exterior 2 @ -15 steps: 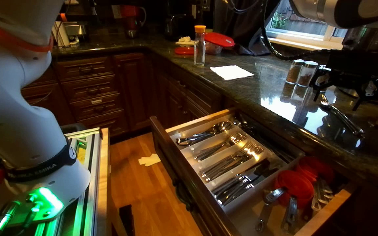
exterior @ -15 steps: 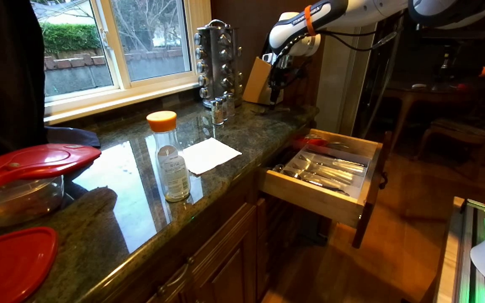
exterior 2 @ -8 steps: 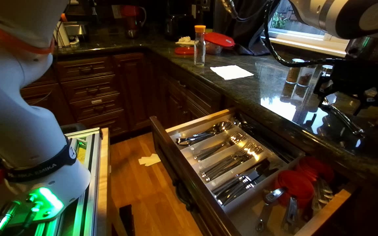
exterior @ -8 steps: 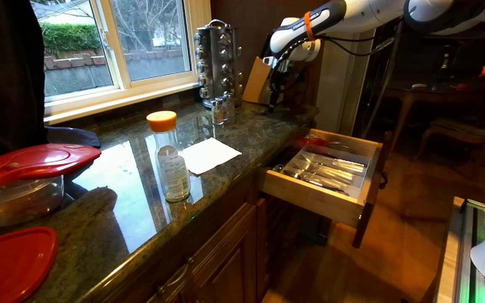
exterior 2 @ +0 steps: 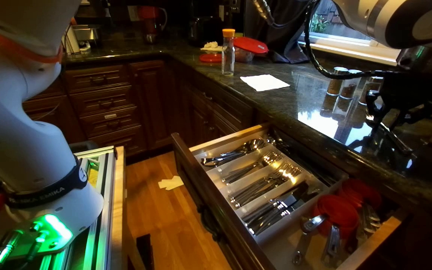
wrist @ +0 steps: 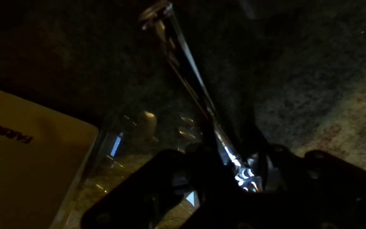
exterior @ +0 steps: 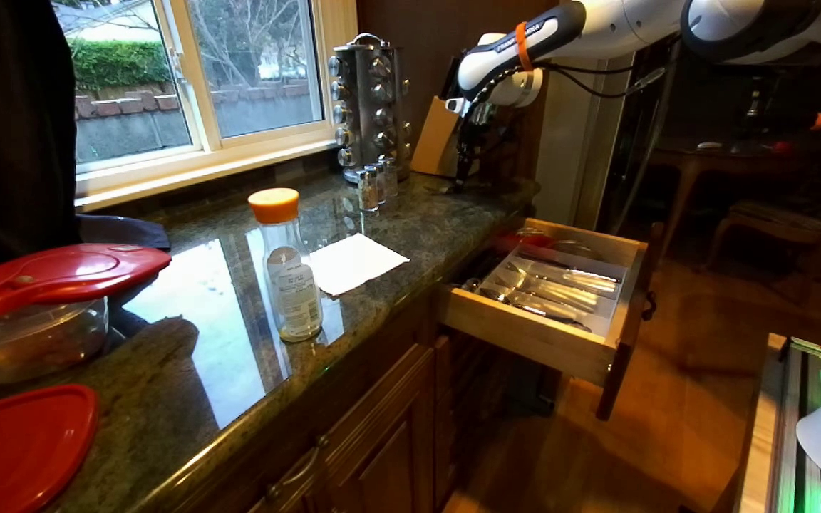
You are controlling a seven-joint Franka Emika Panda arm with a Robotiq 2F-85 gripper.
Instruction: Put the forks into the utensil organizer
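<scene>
Silvery fork point(wrist: 183, 60), lying aslant on a dark speckled tabletop point(exterior: 439, 221), outside the drawer; handle plain to see in the wrist view, head mostly hidden by the fingers. Black end effector point(exterior 2: 387, 126), pointing down at the fork, a finger to either side of it; whether it grasps the fork or stands just clear cannot be told, the wrist view being dark and blurred. Pale utensil tray point(exterior 2: 213, 174), shallow, divided into long compartments, set in a pulled-out drawer point(exterior: 524, 342) with pale wooden sides; contents, each kind in its own compartment: spoons point(exterior 2: 255, 144), shorter forks point(exterior 2: 273, 157), longer forks point(exterior 2: 259, 187), knives point(exterior 2: 276, 210). Red cups point(exterior 2: 338, 213), in the same drawer, beside the tray. Glass spice jars point(exterior: 368, 189), upright, metal caps, near the end effector. Tan knife block point(exterior: 435, 139), next to a tall spice rack point(exterior: 368, 107). White paper point(exterior: 360, 262), flat on the tabletop. Clear bottle point(exterior: 295, 285), orange cap, upright, just beside the paper.
</scene>
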